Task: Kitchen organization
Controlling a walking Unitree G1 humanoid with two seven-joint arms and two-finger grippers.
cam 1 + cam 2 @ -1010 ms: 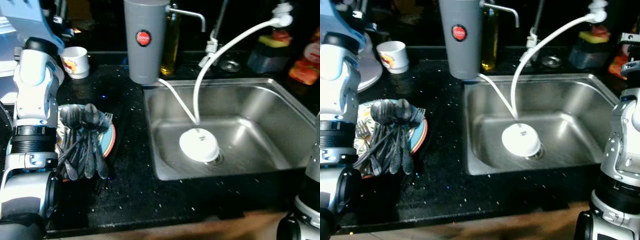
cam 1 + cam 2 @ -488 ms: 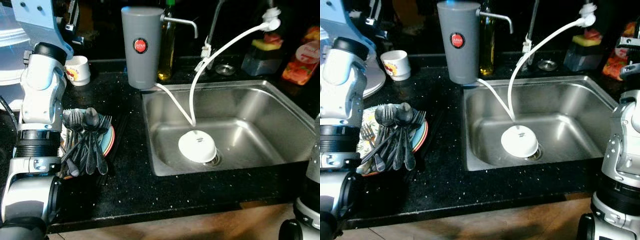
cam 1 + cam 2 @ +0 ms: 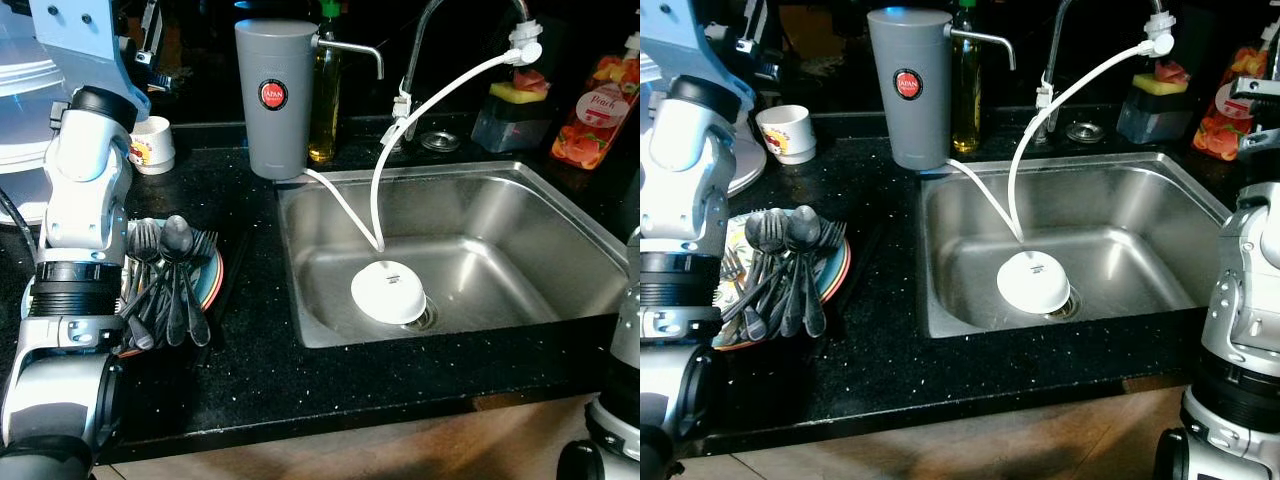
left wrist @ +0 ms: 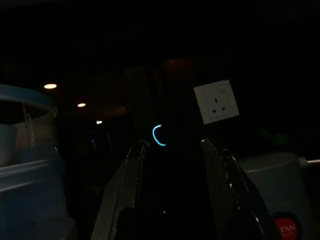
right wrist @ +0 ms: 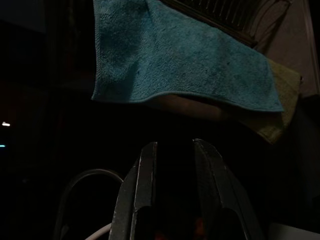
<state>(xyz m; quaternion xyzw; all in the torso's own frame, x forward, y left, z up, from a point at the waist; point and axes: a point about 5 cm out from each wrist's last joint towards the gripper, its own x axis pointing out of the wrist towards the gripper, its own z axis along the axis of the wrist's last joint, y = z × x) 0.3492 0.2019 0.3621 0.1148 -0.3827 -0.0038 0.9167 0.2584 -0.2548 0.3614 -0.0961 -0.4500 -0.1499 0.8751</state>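
Observation:
A patterned plate (image 3: 841,268) lies on the black counter (image 3: 260,350) at the left, with several dark spoons and forks (image 3: 788,270) heaped on it. A white bowl (image 3: 388,292) sits upside down over the drain of the steel sink (image 3: 520,230). My left arm (image 3: 80,200) rises beside the plate. In its wrist view the left gripper (image 4: 172,142) is open and bare, aimed at a wall socket (image 4: 216,101). My right arm (image 3: 1250,300) stands at the sink's right edge. The right gripper (image 5: 172,142) is open, with a blue towel (image 5: 175,55) hanging beyond it.
A grey water filter (image 3: 272,95) stands behind the sink, with a white hose (image 3: 420,110) looping from the tap into the basin. A mug (image 3: 152,145), an oil bottle (image 3: 323,110), a sponge holder (image 3: 510,105) and a red bottle (image 3: 590,115) line the back. White dishes (image 3: 25,80) sit far left.
The camera has shifted, so more of the back wall shows and the picture is sharper. The plate, cutlery, bowl and both arms keep their places.

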